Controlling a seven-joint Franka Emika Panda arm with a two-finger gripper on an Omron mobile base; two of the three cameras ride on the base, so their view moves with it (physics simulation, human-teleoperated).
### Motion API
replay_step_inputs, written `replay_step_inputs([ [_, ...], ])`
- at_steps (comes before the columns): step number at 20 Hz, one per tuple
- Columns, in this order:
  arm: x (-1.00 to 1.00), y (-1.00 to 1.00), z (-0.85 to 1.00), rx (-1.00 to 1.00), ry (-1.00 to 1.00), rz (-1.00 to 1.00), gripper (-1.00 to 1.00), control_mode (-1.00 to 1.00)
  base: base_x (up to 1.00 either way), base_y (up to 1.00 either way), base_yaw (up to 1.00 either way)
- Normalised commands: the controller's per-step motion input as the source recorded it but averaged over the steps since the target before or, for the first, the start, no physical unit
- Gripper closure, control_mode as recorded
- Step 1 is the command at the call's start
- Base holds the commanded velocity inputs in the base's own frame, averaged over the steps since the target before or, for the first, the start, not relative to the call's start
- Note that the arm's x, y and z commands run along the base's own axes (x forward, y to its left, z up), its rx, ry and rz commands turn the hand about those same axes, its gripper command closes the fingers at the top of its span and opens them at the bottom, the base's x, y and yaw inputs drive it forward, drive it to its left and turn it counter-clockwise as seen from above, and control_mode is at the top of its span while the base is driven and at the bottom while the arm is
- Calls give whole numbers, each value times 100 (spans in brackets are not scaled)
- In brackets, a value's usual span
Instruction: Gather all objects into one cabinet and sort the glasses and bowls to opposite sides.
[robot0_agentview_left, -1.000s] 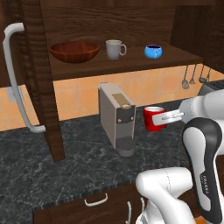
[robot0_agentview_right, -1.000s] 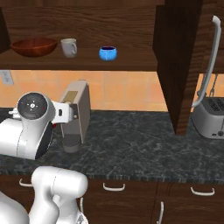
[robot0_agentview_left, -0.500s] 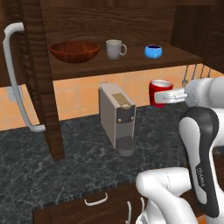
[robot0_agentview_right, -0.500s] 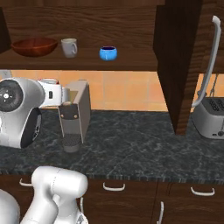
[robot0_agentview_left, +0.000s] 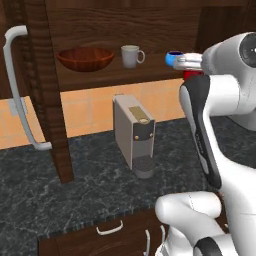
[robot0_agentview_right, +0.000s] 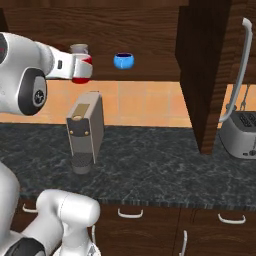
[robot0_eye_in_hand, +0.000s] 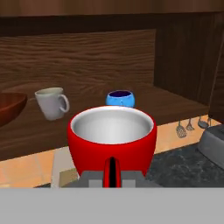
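Up at shelf height, the gripper (robot0_agentview_right: 80, 67) is clamped on the red cup (robot0_eye_in_hand: 112, 142), which it holds upright in the air just off the front edge of the cabinet's plank shelf (robot0_agentview_left: 120, 76), out over the counter rather than resting on anything. Seen from the hand, the cup's pale inside faces up and its red handle is gripped between the grey fingers. On the shelf itself, the wide reddish-brown bowl (robot0_agentview_left: 85, 58) sits toward the left end, the off-white mug (robot0_agentview_left: 131, 56) stands near the middle with its handle turned to the right, and the small blue bowl (robot0_agentview_right: 123, 61) sits toward the right end, well apart from the mug. From the left base view the gripper covers the lower right part of the blue bowl, leaving most of it in view beside the fingertips. The cabinet (robot0_agentview_left: 50, 90) is open, its door swung out at the left with the long curved light-grey handle (robot0_agentview_left: 17, 90) running down its edge. Below, on the dark speckled counter (robot0_agentview_right: 150, 170), a grey coffee machine (robot0_agentview_right: 86, 130) stands against the tiled wall, directly beneath the held cup, and a toaster (robot0_agentview_right: 240, 134) sits at the counter's far right end.
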Motion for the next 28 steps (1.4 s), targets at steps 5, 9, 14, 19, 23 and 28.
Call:
replay_step_inputs([
  [5,48,-96,5,0,0,-11,100,-100,0,0,0],
  [9,87,-44,-48,-1,3,-1,100,-100,0,0,0],
  [14,100,-37,-34,-1,0,0,100,-100,0,0,0],
  [19,100,-29,1,0,6,0,100,-100,0,0,0],
  [23,94,-2,0,0,3,0,100,-100,0,0,0],
  [28,71,-43,-1,0,1,0,100,-100,0,0,0],
])
